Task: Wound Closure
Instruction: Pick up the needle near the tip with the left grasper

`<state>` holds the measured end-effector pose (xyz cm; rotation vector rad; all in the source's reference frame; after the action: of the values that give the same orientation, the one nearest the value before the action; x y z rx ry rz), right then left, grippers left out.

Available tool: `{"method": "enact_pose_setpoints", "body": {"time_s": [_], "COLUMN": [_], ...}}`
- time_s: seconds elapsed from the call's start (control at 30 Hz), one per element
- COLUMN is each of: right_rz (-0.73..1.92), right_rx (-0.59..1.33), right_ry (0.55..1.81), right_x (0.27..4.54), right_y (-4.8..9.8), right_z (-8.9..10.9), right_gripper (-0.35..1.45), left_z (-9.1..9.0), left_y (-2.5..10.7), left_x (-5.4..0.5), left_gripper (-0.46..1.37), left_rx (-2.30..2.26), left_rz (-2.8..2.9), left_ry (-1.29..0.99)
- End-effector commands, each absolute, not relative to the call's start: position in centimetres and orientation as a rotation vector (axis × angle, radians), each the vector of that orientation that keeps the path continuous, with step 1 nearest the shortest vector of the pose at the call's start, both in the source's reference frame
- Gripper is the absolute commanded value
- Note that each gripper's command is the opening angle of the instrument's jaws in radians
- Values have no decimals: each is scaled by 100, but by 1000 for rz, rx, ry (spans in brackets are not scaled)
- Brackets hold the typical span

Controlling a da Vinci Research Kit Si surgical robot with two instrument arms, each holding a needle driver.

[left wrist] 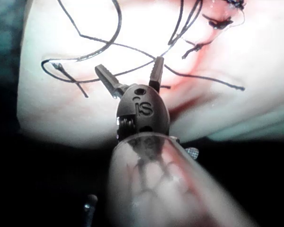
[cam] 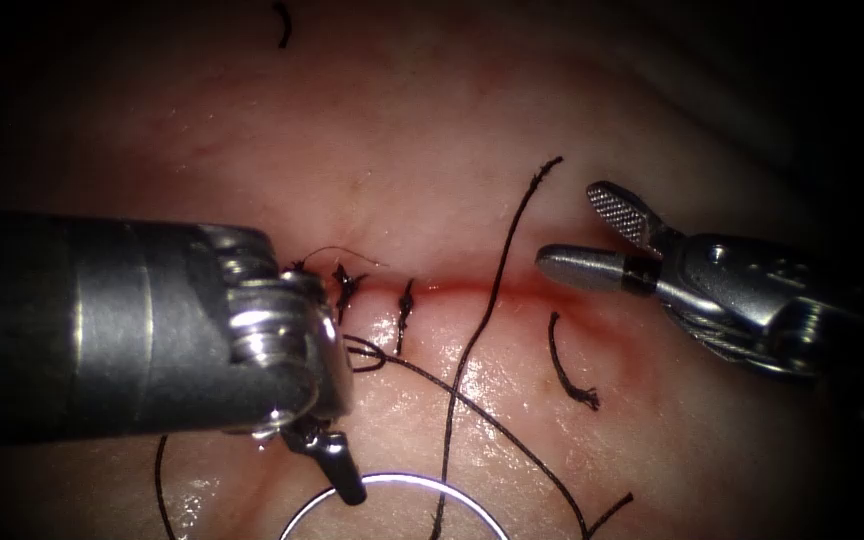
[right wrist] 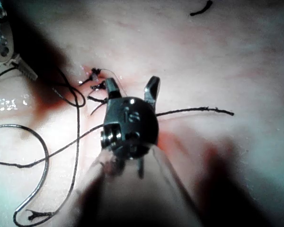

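The cut [cam: 472, 288] runs left to right across the tissue [cam: 432, 150]. Three knots [cam: 347, 287] sit on its left part. The left tool [cam: 327, 465] lies near-left of the cut, above the needle [cam: 392, 483]. The right tool [cam: 592, 235] lies at the cut's right end. Thread [cam: 482, 330] crosses the cut between them.

Glossy wet tissue [cam: 472, 130]; matt black thread [cam: 472, 350]; polished metal needle [cam: 392, 485]

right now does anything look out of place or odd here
The left hand and right hand are open, holding nothing. The needle lies loose on the tissue below the cut, not driven in. Cut ends of thread lie scattered; the cut's right part has no stitch.
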<state>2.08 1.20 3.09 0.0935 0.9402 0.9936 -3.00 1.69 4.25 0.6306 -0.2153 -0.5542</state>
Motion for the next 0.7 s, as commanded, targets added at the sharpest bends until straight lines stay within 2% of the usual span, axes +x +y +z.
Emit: {"method": "enact_pose_setpoints", "body": {"time_s": [0.03,0.3,0.43,0.5,0.6,0.7], "right_rz": [991,991,989,988,986,984], "right_rx": [96,96,96,96,96,97], "right_ry": [942,943,945,946,947,948], "right_x": [208,207,207,206,204,203], "right_y": [119,118,116,115,114,113], "right_z": [309,308,308,308,308,308], "right_gripper": [81,81,81,80,80,79], "left_z": [426,446,459,465,473,478], "left_y": [164,140,132,127,119,117], "left_x": [-302,-306,-304,-301,-298,-295], "left_gripper": [76,46,48,37,49,72], "left_rx": [627,626,620,609,580,557], "left_rz": [-551,-493,-460,-443,-426,-418], "left_ry": [-219,-275,-305,-331,-384,-422]}}
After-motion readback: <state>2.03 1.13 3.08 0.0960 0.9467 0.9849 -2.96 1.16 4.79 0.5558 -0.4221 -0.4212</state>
